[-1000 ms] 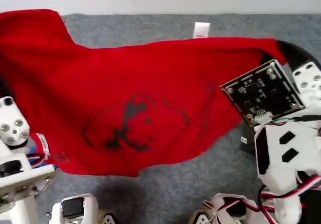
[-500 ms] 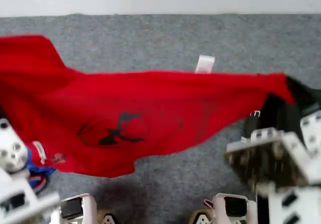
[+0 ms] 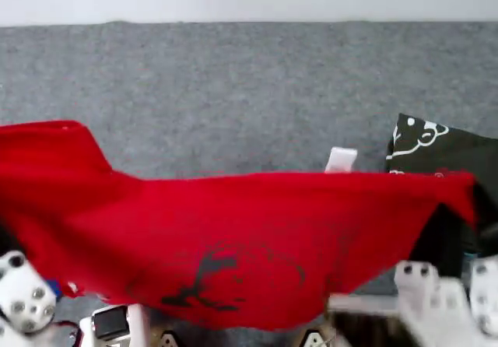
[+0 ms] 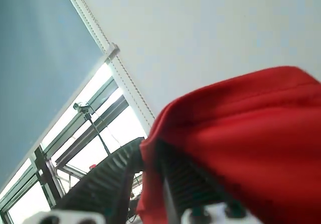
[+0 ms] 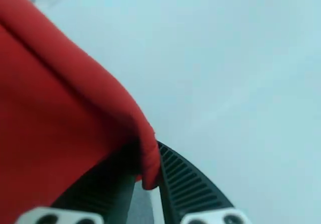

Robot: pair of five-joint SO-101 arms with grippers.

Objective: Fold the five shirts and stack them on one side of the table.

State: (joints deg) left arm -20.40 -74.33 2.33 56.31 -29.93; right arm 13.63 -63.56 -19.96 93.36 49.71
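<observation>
Ribbed black fingers (image 4: 188,184) of the left gripper (image 4: 150,151) are pinched on a fold of the red cotton shirt with a dark chest print (image 3: 233,238). The right gripper (image 5: 149,171) clamps another corner. The shirt hangs stretched between them, its right corner overlapping the folded black shirt with white print (image 3: 436,148). The white neck label (image 3: 341,160) is just beside that black shirt.
</observation>
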